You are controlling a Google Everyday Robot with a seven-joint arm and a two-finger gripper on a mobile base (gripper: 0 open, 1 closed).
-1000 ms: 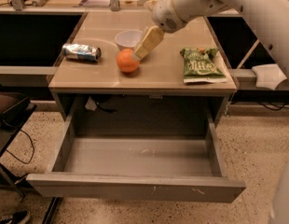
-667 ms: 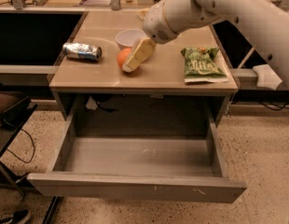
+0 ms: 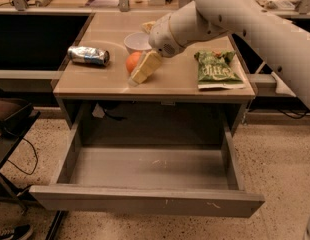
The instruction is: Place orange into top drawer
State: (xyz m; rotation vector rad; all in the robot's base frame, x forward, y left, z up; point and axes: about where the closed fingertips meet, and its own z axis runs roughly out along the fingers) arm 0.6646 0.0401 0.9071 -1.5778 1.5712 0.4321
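The orange (image 3: 132, 61) sits on the beige tabletop (image 3: 165, 84), just in front of a white bowl (image 3: 136, 41). My gripper (image 3: 139, 73), on the white arm coming in from the upper right, is down at the orange's right front side and covers part of it. The top drawer (image 3: 145, 201) is pulled wide open below the tabletop. Its grey inside (image 3: 150, 168) holds nothing.
A crushed silver can (image 3: 88, 55) lies on the tabletop to the left of the orange. A green snack bag (image 3: 215, 69) lies to the right. A dark chair stands at the left edge (image 3: 10, 119). Speckled floor surrounds the drawer.
The arm has swung left and lowered. The gripper went from the orange's upper right to down over its right front side. The orange and the drawer have not moved.
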